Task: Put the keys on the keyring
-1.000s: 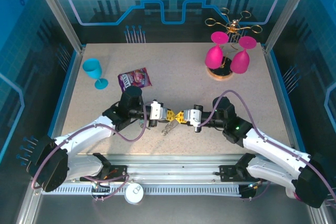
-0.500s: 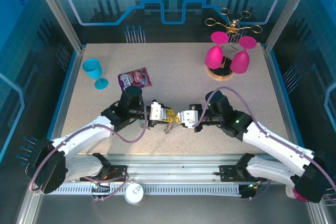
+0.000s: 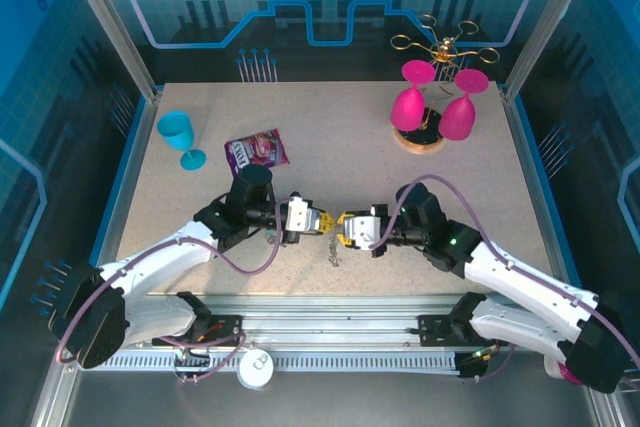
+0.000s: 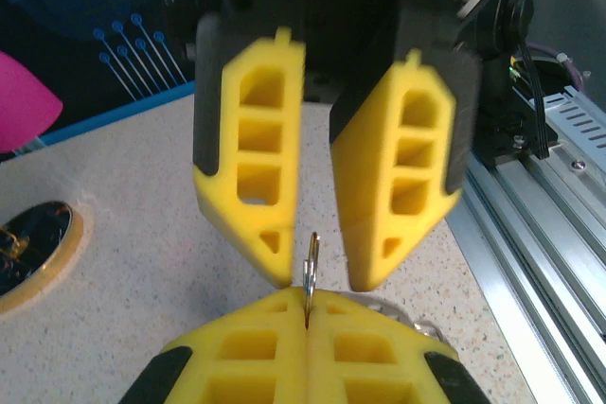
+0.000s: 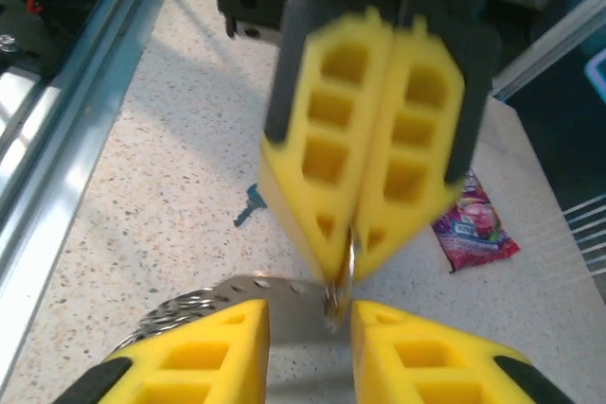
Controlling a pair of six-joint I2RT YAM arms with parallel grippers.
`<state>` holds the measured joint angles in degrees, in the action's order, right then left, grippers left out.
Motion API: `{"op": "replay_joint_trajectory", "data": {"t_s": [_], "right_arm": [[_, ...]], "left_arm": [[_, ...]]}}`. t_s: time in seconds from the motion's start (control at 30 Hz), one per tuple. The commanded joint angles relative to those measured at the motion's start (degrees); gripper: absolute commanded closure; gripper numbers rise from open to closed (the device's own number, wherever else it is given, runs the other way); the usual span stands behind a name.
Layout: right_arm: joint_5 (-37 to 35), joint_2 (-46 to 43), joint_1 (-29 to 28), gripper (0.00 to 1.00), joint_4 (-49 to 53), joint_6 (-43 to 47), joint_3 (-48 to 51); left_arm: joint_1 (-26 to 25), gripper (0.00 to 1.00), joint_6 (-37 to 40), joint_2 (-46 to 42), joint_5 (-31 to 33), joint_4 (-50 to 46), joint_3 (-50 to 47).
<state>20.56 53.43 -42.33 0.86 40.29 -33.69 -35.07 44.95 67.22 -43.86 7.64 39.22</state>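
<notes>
Metal ring (image 4: 311, 264) is pinched edge-on and upright in the left gripper (image 4: 306, 298). Its fingers are fully together, with only the top of the ring sticking out past the tips. Seen from the right wrist, the same ring (image 5: 350, 262) hangs at the tip of those shut fingers.

I can make out one key (image 5: 248, 205) with a teal head, flat on the table (image 3: 330, 127) below the left gripper (image 5: 341, 276), on the side toward the rails. Nothing is touching it.

From above, the keyring (image 3: 335, 255) is a small grey linked thing hanging from the left gripper just in front of the two fingertips. The pinched ring is joined to it. A silver linked piece (image 5: 189, 307) sits blurred beside my right finger (image 5: 189, 357); I can't say what it is.

The right gripper (image 4: 320, 276) is tip-to-tip with the left and partly open. Its fingers stand either side of the ring with a gap on both sides, and it holds nothing.

From above, the left gripper (image 3: 325, 219) and right gripper (image 3: 343, 226) meet mid-table, near the front edge.

Further out: snack packet (image 3: 257, 151) behind the left arm, blue cup (image 3: 178, 135) far left, two pink glasses (image 3: 408, 105) hanging upside down on a gold rack (image 3: 440, 47) at back right.
</notes>
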Motion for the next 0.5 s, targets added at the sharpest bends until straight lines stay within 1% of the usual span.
{"op": "replay_joint_trajectory", "data": {"t_s": [0.0,0.03,0.2,0.47], "right_arm": [[4.0,-1.7,2.6,0.70,-15.9,-7.2,5.8],[4.3,-1.8,2.7,0.71,-18.2,-7.8,6.2],[6.6,-1.5,2.8,0.76,-21.6,-9.8,7.1],[8.4,-2.0,2.8,0.78,-22.0,-10.3,7.3]], "left_arm": [[-0.4,1.00,-1.1,-1.4,-3.3,6.1,-1.2],[-0.5,1.00,-1.2,-1.3,-3.5,6.2,-1.3],[-0.7,1.00,-1.3,-1.3,-4.0,6.3,-1.5],[-0.6,1.00,-1.7,-1.2,-3.6,6.7,-1.5]]}}
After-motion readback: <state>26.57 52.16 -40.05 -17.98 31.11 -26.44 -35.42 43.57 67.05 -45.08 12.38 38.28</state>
